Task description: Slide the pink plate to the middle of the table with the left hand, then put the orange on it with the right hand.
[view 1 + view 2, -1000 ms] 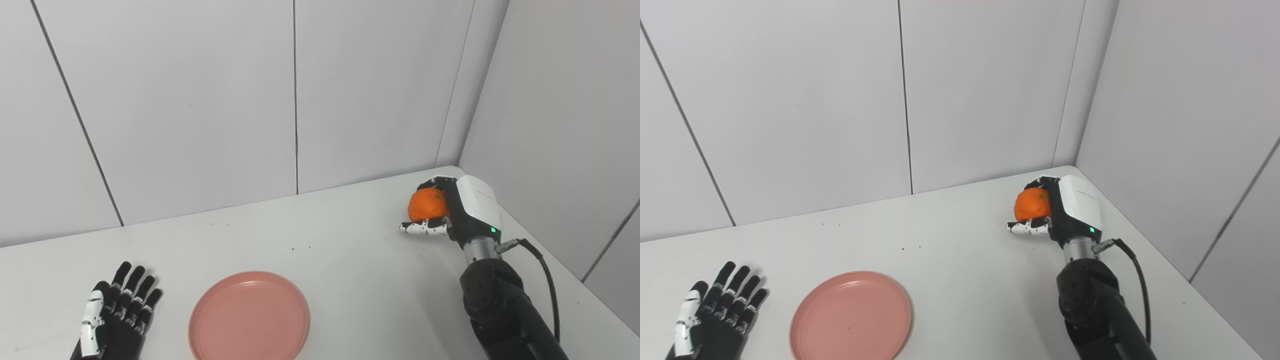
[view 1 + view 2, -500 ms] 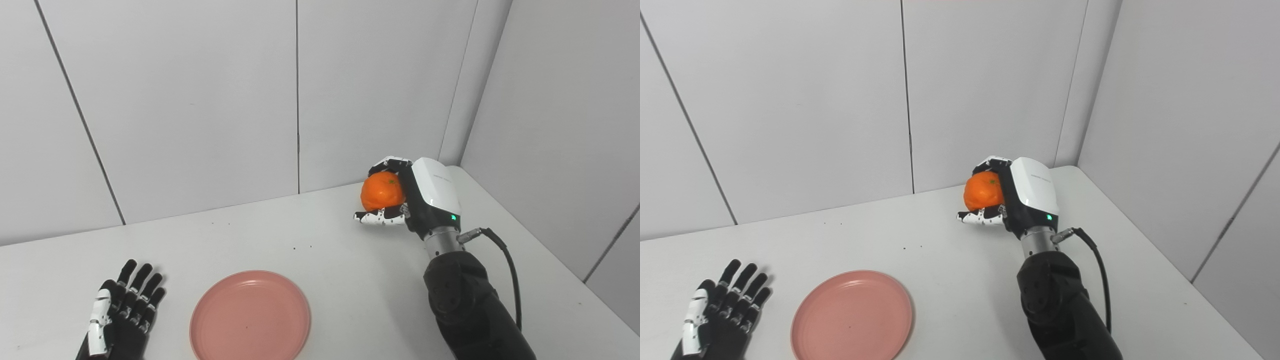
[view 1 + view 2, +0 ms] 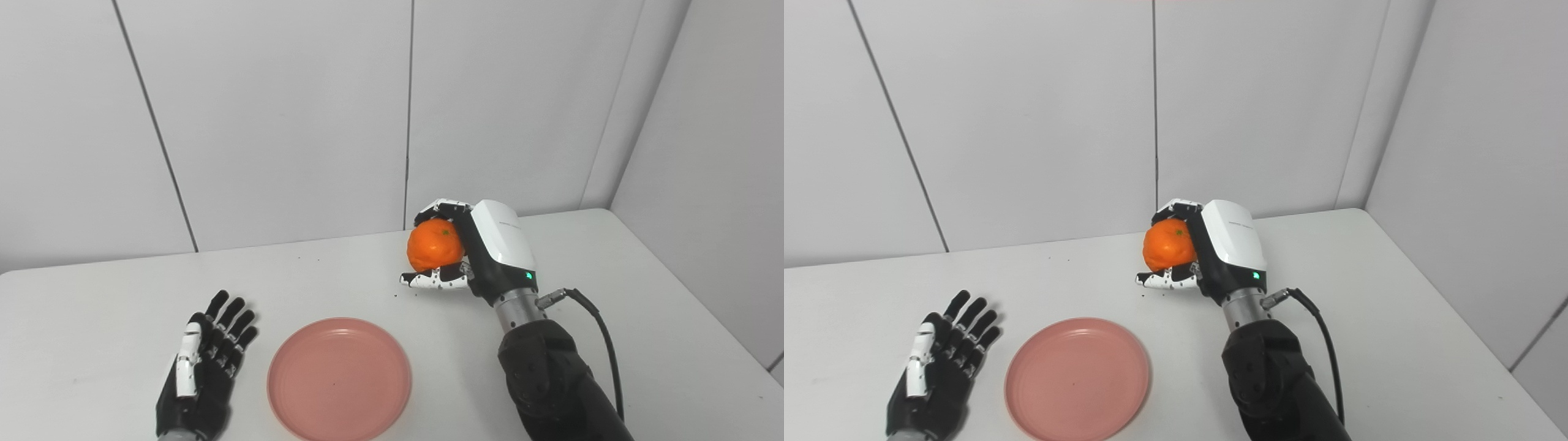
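Two hands are in view, and only the right one carries anything. Nearest, by the table's (image 3: 643,318) front edge, the left hand (image 3: 199,367) lies flat, palm up, fingers spread, holding nothing; it sits just left of the plate (image 3: 339,378) without touching it. The plate rests flat near the front edge, roughly central between the left and right edges, and is bare.

Farther back, the right hand (image 3: 471,254) is closed around the orange (image 3: 434,246), fingers curled over the top and thumb underneath. The fruit appears lifted clear of the table, above its middle depth, short of the back edge.

Governing relation: the plate lies forward and left of the held orange, toward the front edge. The orange is round, so no long axis needs aligning. The plate looks placed, so the left hand's part seems finished. Next move, as judged: carry the orange forward-left, lower over plate centre, then open the fingers. Risk: releasing high could let it roll off the shallow rim.
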`<state>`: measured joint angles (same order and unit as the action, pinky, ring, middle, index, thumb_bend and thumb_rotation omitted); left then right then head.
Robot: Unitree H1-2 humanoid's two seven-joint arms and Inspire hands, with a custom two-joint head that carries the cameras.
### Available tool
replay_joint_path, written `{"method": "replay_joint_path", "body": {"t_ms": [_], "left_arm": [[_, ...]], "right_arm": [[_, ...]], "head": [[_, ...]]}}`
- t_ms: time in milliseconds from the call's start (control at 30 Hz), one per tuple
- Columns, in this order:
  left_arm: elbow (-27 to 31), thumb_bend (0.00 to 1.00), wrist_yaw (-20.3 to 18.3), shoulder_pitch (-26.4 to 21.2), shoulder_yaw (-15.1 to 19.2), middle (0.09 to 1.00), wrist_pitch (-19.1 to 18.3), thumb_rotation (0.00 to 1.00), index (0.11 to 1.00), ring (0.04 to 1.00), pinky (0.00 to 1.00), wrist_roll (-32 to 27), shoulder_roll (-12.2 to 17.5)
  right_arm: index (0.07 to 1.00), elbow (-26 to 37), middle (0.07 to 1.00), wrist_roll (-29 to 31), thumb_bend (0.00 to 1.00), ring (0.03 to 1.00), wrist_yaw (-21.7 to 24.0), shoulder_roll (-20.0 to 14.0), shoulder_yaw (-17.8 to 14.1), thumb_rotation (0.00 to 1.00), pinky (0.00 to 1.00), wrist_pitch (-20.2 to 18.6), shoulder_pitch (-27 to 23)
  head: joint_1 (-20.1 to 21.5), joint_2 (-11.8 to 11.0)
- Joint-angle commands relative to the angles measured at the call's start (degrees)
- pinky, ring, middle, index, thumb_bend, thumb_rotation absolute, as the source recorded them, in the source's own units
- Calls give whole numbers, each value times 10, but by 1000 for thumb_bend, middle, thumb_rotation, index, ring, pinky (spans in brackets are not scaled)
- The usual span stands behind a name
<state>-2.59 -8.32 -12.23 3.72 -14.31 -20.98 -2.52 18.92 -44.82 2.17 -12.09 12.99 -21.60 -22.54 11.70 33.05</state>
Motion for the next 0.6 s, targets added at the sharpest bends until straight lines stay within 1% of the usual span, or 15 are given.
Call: {"method": "replay_joint_path", "body": {"t_ms": [0,33,67,100,133,200,333,367,433,567], "left_arm": [[-11,357,22,21,-7,918,-32,1000,912,911,927,13,-9],[-9,356,24,22,-9,918,-31,1000,913,911,927,17,-11],[-8,356,25,23,-12,919,-29,1000,913,912,927,21,-14],[-8,353,26,23,-14,920,-27,1000,916,913,928,23,-16],[-7,351,27,24,-16,921,-24,1000,917,914,928,26,-19],[-6,353,30,25,-21,920,-21,1000,917,914,930,33,-25],[-5,367,38,26,-33,922,-18,1000,923,914,922,50,-36],[-5,371,40,26,-35,918,-17,1000,920,909,913,55,-37],[-3,375,45,26,-40,913,-17,1000,916,904,903,64,-41],[1,375,56,22,-43,909,-25,1000,913,901,894,78,-53]], "right_arm": [[527,9,446,-1,525,384,-5,6,7,0,300,39,-24],[526,7,447,-1,525,384,-6,8,12,0,301,45,-23],[526,6,448,-1,525,383,-3,13,18,0,302,44,-22],[528,6,442,-1,524,375,-1,17,22,0,295,44,-21],[529,5,440,-3,524,372,4,19,28,0,292,45,-21],[530,6,437,-2,524,368,13,20,37,0,289,49,-19],[524,9,444,-8,526,374,30,33,50,0,291,41,-17],[524,10,439,-6,525,367,35,38,52,0,287,37,-15],[523,11,438,-3,526,366,44,44,53,1,287,35,-13],[520,7,443,8,526,376,51,48,51,0,300,49,-11]], "head": [[-14,3],[-17,4],[-32,6],[-32,6],[-53,7],[-73,8],[-104,14],[-106,14],[-127,19],[-149,23]]}}
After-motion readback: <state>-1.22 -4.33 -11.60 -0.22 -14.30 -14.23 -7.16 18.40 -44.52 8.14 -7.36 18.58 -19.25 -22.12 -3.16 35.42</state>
